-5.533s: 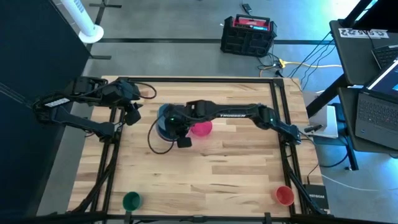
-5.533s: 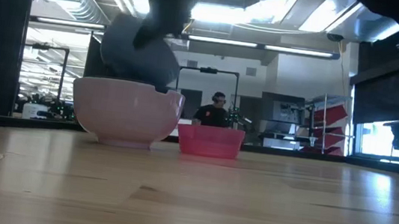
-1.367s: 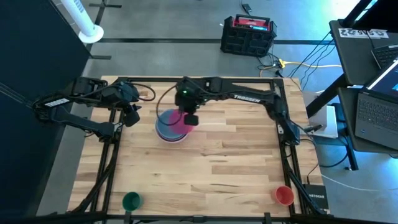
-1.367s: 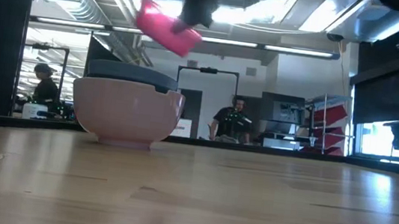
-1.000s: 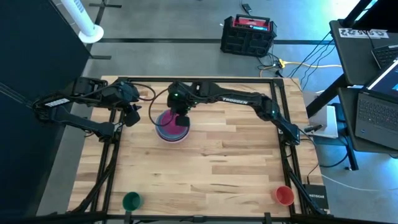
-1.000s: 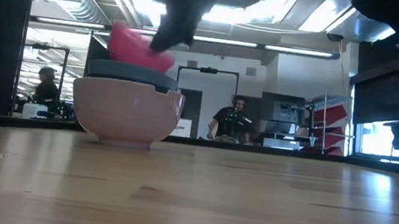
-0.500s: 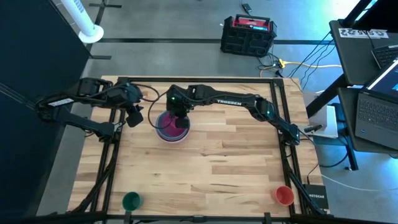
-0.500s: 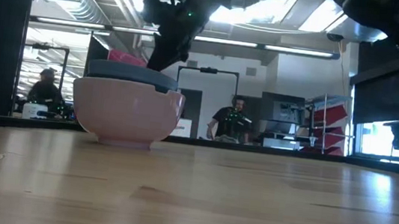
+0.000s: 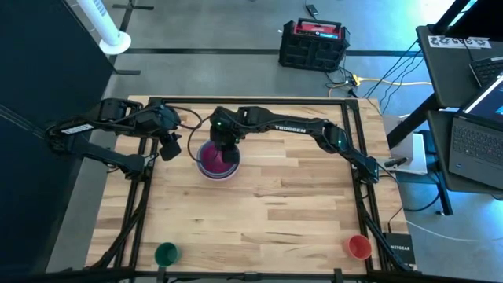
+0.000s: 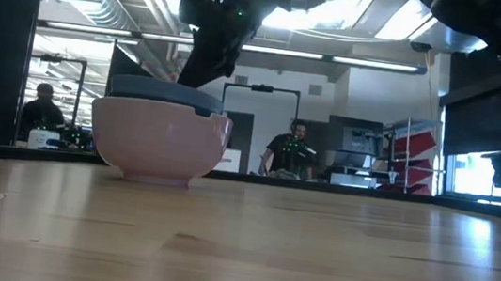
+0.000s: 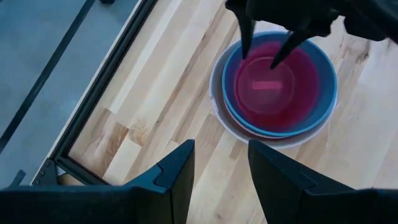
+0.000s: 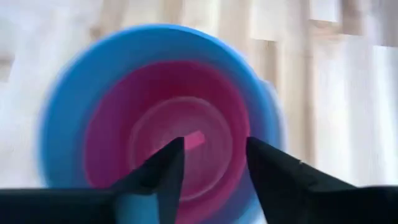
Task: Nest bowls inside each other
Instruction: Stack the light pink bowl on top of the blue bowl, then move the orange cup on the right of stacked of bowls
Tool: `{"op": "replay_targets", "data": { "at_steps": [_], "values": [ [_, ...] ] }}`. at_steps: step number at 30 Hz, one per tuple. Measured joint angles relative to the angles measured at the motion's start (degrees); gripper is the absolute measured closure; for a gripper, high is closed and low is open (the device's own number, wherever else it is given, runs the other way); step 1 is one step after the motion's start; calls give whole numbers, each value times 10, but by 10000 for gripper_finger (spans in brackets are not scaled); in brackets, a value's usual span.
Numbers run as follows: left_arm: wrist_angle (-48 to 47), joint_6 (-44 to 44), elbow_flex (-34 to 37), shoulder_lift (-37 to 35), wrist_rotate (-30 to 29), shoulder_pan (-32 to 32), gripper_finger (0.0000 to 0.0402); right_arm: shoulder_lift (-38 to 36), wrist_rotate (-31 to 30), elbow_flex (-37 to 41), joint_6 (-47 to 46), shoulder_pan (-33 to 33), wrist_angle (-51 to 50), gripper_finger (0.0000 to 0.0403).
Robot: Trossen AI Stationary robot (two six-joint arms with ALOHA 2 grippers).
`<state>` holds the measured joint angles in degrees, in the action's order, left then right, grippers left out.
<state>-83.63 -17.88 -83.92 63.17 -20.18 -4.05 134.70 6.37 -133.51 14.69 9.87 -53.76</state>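
Three bowls sit nested at the table's far middle: a magenta bowl [image 11: 273, 87] inside a grey-blue bowl [image 11: 326, 102], which sits inside a larger pink bowl [image 10: 158, 139]. My right gripper [image 11: 264, 46] hangs open over the stack [image 9: 214, 161], fingertips pointing down into the magenta bowl's hollow [image 12: 168, 134]; I see no touch. My left gripper [image 11: 221, 168] waits open above the table's far left, short of the stack. A small green bowl [image 9: 166, 254] and a small orange-red bowl [image 9: 359, 247] stand apart at the near edge.
The black table frame [image 11: 93, 118] runs along the left edge beside my left gripper. Bare wood [image 9: 267, 212] lies between the stack and the two small bowls. People [image 10: 289, 154] stand in the room behind the table.
My right gripper has come down over the stack with the magenta bowl. The bowl, tilted on the grey-blue bowl's rim a second ago, has sunk level into it and no longer shows above that rim in the low view.
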Motion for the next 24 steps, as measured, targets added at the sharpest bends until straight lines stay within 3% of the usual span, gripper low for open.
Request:
{"op": "replay_targets", "data": {
  "at_steps": [10, 18, 24],
  "values": [
    [-7, 5, 0, 0, 0, 0, 267, -23, -92, -15, 24, 3, 8, 194],
    [-14, 22, 0, -10, 7, 20, 267, -115, -76, -13, 4, -2, -179, 194],
    [7, 29, 0, -20, 9, 59, 267, -189, -73, 9, -14, -42, -287, 194]
  ]
}}
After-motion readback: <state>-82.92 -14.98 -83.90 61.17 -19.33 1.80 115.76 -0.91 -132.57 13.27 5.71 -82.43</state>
